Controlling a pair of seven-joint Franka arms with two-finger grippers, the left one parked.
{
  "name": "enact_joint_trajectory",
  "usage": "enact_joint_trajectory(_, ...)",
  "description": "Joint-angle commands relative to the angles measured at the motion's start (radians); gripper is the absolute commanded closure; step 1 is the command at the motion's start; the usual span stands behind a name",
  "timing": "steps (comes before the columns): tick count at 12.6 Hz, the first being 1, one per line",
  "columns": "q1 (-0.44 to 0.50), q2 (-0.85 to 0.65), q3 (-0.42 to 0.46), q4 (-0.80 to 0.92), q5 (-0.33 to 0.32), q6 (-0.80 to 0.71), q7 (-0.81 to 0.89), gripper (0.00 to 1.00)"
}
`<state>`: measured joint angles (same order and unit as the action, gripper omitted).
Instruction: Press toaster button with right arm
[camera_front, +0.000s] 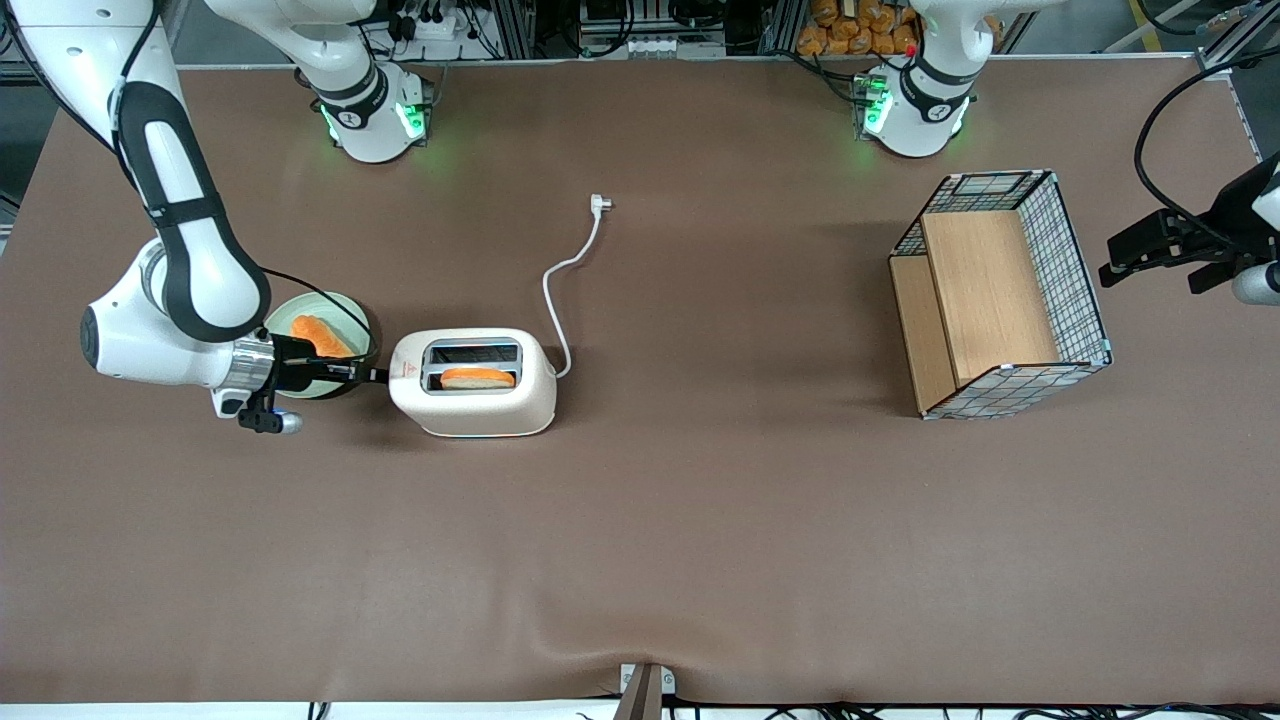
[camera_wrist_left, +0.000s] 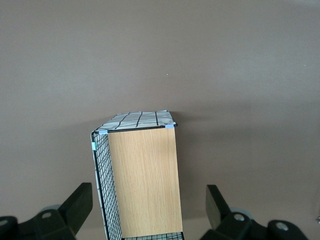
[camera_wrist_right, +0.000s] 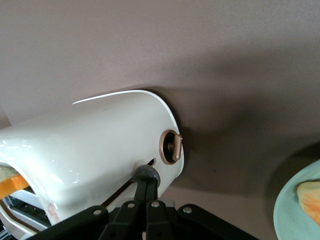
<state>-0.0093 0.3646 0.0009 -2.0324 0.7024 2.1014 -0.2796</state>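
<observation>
hand (camera_wrist_right: 146, 181): fingers closed together, tips touching the button (camera_wrist_right: 145, 173)
toaster (camera_front: 473, 383): upright, bread in one slot

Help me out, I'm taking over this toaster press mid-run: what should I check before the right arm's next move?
1. The gripper is at the toaster's short end, by the red triangle mark: ok.
2. Fingers are shut together to make a single pressing tip: ok.
3. The tip touches the toaster button, not the copper dial beside it: ok.
4. Bread slice is loaded in the slot nearer the front camera: ok.
5. The plug is connected: not ok, it lies loose on the table.
6. The button is pressed fully down: cannot tell.
</observation>
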Motion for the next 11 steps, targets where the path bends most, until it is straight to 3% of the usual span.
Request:
enact_joint_trajectory(1, 0.012, 0.030, 0.004, 0.001, 0.025, 0.038, -0.010, 1.00)
enact_joint_trajectory(11, 0.025, 0.057, 0.005, -0.003, 0.026, 0.072, -0.016, 1.00)
